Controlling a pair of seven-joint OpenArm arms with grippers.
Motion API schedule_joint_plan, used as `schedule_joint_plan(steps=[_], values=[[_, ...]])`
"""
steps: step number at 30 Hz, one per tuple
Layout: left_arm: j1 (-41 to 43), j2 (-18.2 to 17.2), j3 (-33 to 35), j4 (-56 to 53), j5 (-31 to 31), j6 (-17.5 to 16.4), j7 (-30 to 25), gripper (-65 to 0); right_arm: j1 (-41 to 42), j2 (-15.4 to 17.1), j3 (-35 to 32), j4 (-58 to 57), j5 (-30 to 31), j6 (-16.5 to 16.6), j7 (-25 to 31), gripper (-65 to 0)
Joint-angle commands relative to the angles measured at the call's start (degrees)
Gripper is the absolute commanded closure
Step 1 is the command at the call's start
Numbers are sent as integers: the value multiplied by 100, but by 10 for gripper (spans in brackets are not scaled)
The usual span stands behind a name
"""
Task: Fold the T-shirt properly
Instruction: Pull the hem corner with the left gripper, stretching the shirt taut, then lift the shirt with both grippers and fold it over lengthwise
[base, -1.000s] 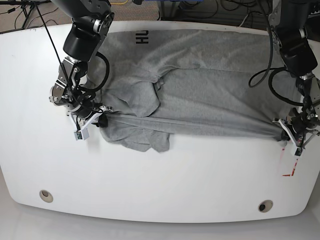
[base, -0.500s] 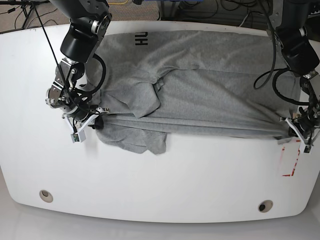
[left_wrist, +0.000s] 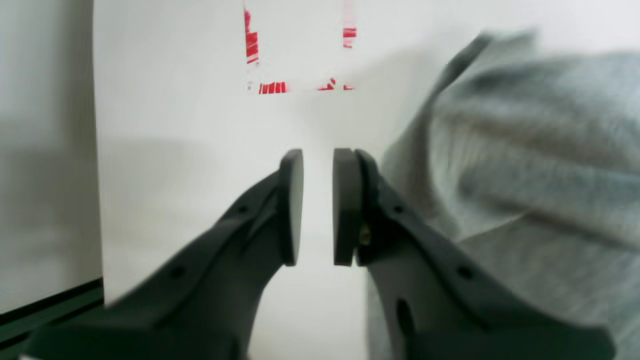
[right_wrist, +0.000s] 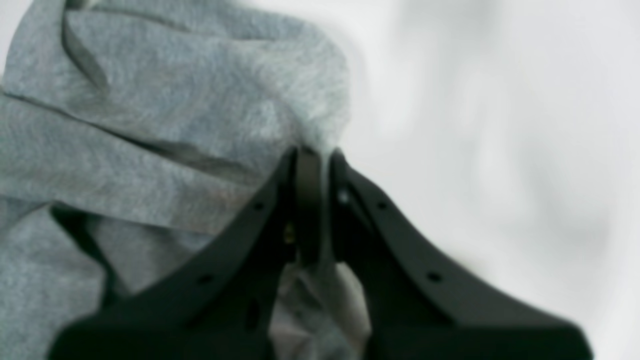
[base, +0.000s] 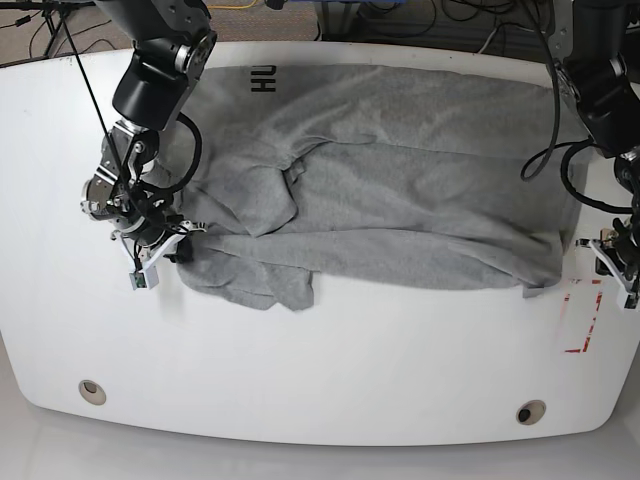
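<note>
Compared with a second earlier, the whole T-shirt (base: 400, 190) had slid toward the base view's left, its "HU" lettering (base: 263, 78) shifted along the far edge, and the taut fold line between the two arms had gone slack on the right. At the left of that view the right gripper (base: 170, 250) had its black fingers pressed together on a bunched corner of the grey fabric – in its wrist view the soft, fuzzy heather cloth (right_wrist: 150, 125) rose in folds from between the closed jaws. The shirt lay spread across the far half of the white table (base: 320, 380), wrinkled, one sleeve (base: 255, 285) crumpled under the folded edge. At the right, the left gripper (base: 622, 262) had let go of the hem and drawn away from it; its flat rounded pads (left_wrist: 292, 207) stood slightly apart with nothing between them, the shirt's ribbed-looking edge (left_wrist: 525, 150) just beside them. Broken red tape marks (base: 582, 318) formed a corner on the smooth tabletop near that gripper – sharp in the wrist view.
</note>
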Motion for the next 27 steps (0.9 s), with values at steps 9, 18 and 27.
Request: schedule_joint_plan(steps=[9,18,27], values=[[-194,-74,0,76,-51,-6,-115,-97,138,51,-17,118,115,14,121,-13],[-194,93,18,-30,-42,-6,-774,-101,138,42,-17,118,115,14,121,-13],[-774,93,229,-988,-51,-6,-836,-339,120,33,-17,109,124,14,121,-13]])
